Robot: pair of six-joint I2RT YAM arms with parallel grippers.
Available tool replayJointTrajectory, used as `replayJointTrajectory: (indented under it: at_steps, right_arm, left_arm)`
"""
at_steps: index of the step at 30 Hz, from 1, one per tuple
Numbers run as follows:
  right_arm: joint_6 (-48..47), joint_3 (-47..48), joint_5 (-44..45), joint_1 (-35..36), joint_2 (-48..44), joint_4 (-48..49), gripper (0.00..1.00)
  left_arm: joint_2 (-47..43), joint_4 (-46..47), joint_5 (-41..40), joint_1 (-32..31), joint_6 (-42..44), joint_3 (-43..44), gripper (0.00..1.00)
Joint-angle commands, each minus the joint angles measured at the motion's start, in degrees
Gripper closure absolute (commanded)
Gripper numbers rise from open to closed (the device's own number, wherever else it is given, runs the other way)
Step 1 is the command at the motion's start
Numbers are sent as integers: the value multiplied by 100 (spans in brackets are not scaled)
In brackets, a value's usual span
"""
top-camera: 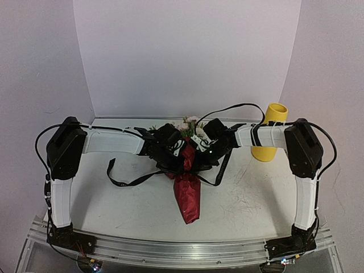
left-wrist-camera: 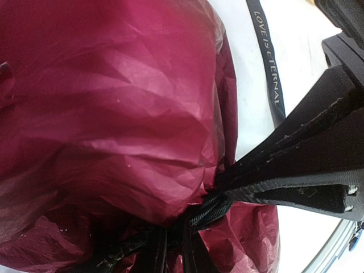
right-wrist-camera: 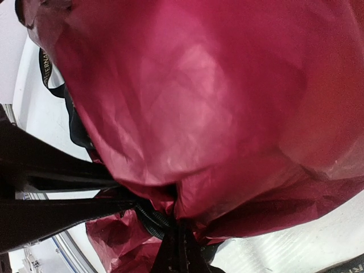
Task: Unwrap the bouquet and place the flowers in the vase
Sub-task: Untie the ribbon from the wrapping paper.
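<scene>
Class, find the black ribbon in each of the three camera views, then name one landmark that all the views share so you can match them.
Top external: the black ribbon is left of centre, a thin strand trailing away from the dark red wrap.
Left wrist: the lettered strand is at upper right, and the knot is at bottom centre.
Right wrist: the lettered strand is at upper left, and the knot is at bottom centre.
Shared landmark: the wrap, cinched at the knot.

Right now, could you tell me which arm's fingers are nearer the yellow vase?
Right. The right fingers grip the bouquet left of the vase; the left fingers hold the same bouquet, farther left.
</scene>
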Motion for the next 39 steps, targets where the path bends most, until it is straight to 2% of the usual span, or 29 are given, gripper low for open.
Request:
replayJointTrajectory:
  at_steps: [1,4,21,22,24,25,39]
  right_arm:
    - [-40,-13,-25,20,-233,-185,100]
    - [-16,-48,3,20,-284,-192,100]
    - [63,-560,409,-6,-741,-201,100]
    - [32,-565,349,-6,-763,-200,95]
    - [-11,-541,234,-6,-780,-185,79]
    - [-20,-519,200,-6,-776,-165,76]
    - [-109,105,-233,12,-156,-122,71]
  left_arm:
    - [-226,89,126,-13,153,-44,94]
    - [-283,89,66,-14,199,-111,100]
    - [-705,88,-179,-13,25,-327,100]
    - [-708,89,-168,-13,17,-313,100]
    - [-707,89,-118,-13,8,-281,100]
    - [-694,93,-102,-13,5,-261,100]
    - [-608,104,-84,-13,-128,-50,100]
